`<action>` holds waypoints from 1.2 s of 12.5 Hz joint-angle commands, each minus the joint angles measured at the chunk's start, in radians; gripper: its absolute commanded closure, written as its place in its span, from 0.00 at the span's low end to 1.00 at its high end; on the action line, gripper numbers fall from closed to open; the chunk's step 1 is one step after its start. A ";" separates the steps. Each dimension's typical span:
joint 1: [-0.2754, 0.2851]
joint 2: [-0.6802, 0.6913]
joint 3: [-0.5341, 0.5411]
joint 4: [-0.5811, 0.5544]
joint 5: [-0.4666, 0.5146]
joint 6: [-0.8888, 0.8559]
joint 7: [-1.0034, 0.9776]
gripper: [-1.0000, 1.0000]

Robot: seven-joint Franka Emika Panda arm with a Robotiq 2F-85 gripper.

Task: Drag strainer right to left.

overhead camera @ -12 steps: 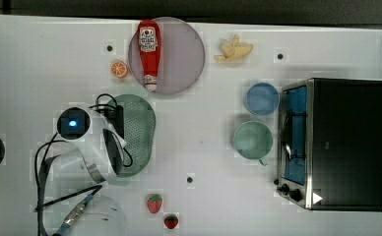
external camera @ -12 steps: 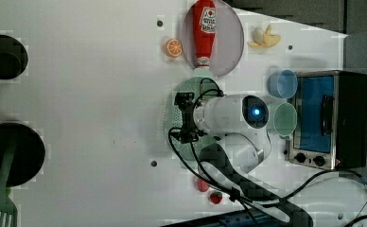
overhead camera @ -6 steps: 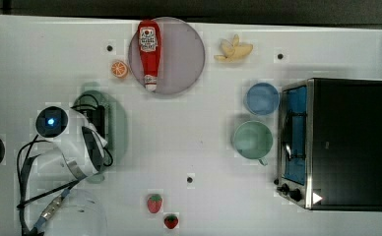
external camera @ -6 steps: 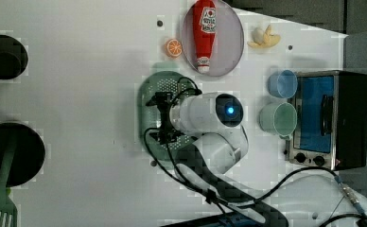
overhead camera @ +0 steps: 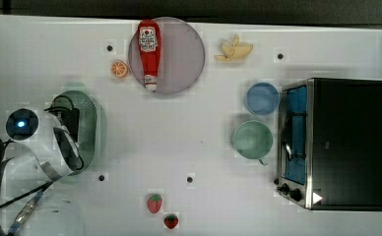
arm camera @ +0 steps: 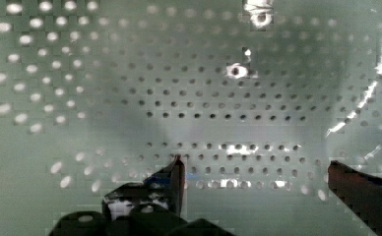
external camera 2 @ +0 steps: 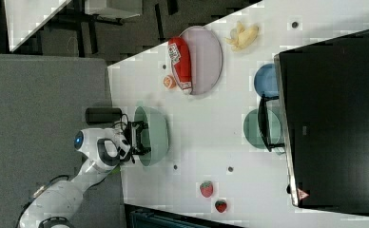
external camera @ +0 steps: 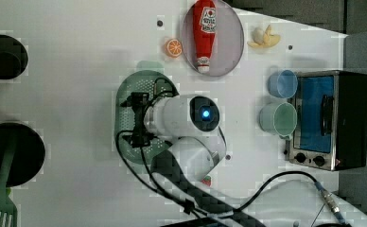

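The strainer [overhead camera: 91, 123] is a pale mint-green oval colander lying near the top view's left edge. My arm reaches over it, and the gripper [overhead camera: 72, 129] points down into its bowl. In the left view the gripper [external camera: 135, 118] sits over the middle of the strainer [external camera: 125, 94]. The right view has the gripper [external camera 2: 140, 137] at the strainer's [external camera 2: 158, 128] open side. In the wrist view the strainer's perforated floor [arm camera: 189, 88] lies behind the open gripper [arm camera: 255, 172]. Its dark fingers [arm camera: 176, 177] stand wide apart with nothing between them.
A grey-lilac plate [overhead camera: 184, 54] with a ketchup bottle [overhead camera: 148, 44] lies at the back, an orange slice [overhead camera: 119, 68] beside it. A banana [overhead camera: 234, 50], blue cup [overhead camera: 261, 98], green cup [overhead camera: 251, 139] and toaster oven [overhead camera: 341, 142] stand on the top view's right. Two strawberries [overhead camera: 154, 202] lie in front.
The arm and the strainer have slid together toward the top view's left, from below the plate to near the table's left edge. The fingers stay open.
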 commanded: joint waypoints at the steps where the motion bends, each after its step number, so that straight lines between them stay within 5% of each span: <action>1: 0.067 0.019 -0.005 0.062 0.029 0.001 0.067 0.00; 6: 0.074 -0.040 -0.025 0.079 0.031 -0.095 -0.033 0.00; 15: 0.025 -0.606 -0.343 0.080 0.022 -0.673 -0.684 0.00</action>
